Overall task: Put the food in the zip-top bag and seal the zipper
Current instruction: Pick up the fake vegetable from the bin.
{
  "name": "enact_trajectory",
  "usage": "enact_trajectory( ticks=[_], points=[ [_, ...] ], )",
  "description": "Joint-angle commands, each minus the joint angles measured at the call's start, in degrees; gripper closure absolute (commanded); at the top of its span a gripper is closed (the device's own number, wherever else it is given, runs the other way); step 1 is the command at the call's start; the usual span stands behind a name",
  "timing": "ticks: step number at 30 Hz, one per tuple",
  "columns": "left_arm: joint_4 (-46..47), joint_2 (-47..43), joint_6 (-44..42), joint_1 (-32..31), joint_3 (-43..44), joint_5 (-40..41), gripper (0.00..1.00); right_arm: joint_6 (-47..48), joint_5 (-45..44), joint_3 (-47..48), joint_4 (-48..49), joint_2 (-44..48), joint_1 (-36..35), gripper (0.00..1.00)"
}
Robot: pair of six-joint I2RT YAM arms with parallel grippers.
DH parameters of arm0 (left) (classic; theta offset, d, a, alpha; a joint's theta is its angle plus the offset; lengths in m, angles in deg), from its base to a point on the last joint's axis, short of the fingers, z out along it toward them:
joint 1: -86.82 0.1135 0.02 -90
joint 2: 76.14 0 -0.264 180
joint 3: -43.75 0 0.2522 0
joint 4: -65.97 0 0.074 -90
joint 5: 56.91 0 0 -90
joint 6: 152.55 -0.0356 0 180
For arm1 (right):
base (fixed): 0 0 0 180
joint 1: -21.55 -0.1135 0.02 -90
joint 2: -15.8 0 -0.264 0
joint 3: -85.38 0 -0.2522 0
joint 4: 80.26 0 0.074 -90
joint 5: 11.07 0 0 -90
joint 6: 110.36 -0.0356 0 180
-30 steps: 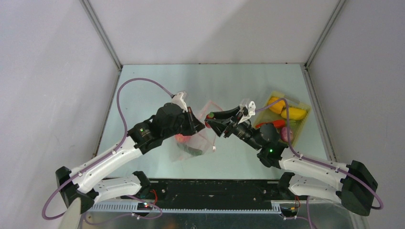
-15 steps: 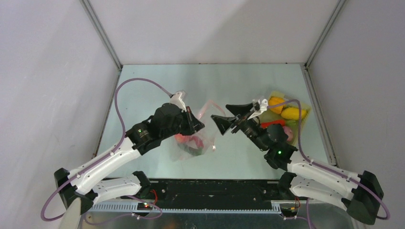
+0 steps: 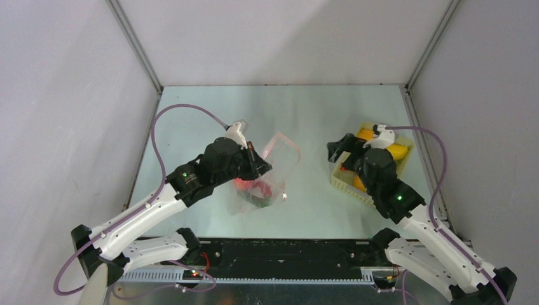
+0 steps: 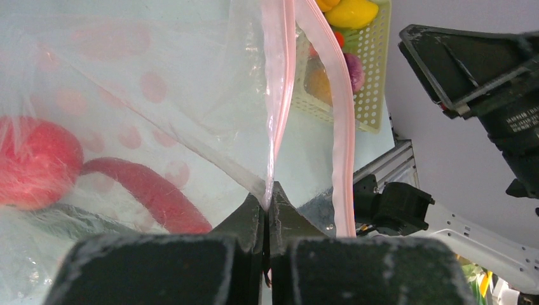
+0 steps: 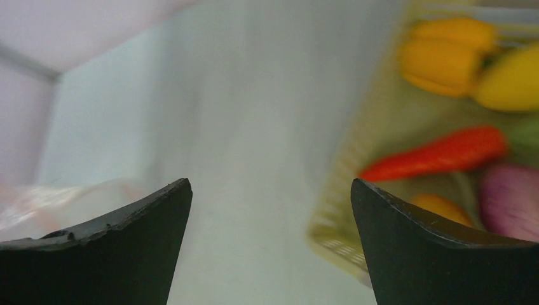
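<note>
1. The left pincer (image 4: pixel 267 198) is closed on the zip-top bag (image 4: pixel 159 95) at its pink zipper (image 4: pixel 341 159).
2. A red pepper (image 4: pixel 32 165) and a red chili (image 4: pixel 152 190) lie inside the bag.
3. The right pincer (image 5: pixel 270 185) is wide open and holds nothing. It is at the edge of the yellow basket (image 5: pixel 330 235), well apart from the bag.
4. The desk (image 3: pixel 210 121) is pale green, with white walls (image 3: pixel 286 38) around it.

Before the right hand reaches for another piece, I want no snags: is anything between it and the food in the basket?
Nothing visible. The right hand is open at the basket's edge, and the red chili, peppers and onion lie uncovered. The bag, pinched by the left hand, sits well aside.
</note>
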Motion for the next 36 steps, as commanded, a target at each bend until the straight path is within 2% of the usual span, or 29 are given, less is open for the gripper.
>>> enact_trajectory(
  ticks=[1,6,9,15,20,24,28,36],
  points=[
    [0.97,-0.31,0.87,0.28,-0.75,1.04,1.0,-4.39,-8.55,6.24,-22.56,-1.37,6.98,0.01],
    [1.4,0.33,0.52,0.25,-0.75,0.67,1.0,2.7,-8.69,8.75,-32.56,-5.57,18.34,0.01],
    [1.66,1.39,0.1,0.28,-0.29,-0.17,1.0,8.91,-6.82,8.86,-32.55,-8.01,24.15,0.03],
    [0.52,2.52,-1.1,0.29,0.97,-0.75,1.0,18.47,-6.98,9.23,-27.75,-13.61,25.96,0.08],
    [0.01,1.98,-2.4,0.28,1.4,0.58,1.0,30.93,-0.13,9.2,-26.27,-19.71,26.56,0.12],
    [-1.78,2.79,-4.61,0.29,3.66,1.13,1.0,36.09,3.85,8.82,-24.66,-22.3,26.9,0.17],
    [-2.24,3.66,-5.83,0.3,4.72,0.5,1.0,37.84,3.93,8.82,-23.45,-24.49,28.07,0.17],
    [-1.93,3.49,-6.55,0.37,4.21,0.74,1.0,39.74,9.49,8.73,-19.86,-30.95,31.12,0.22]
  ],
)
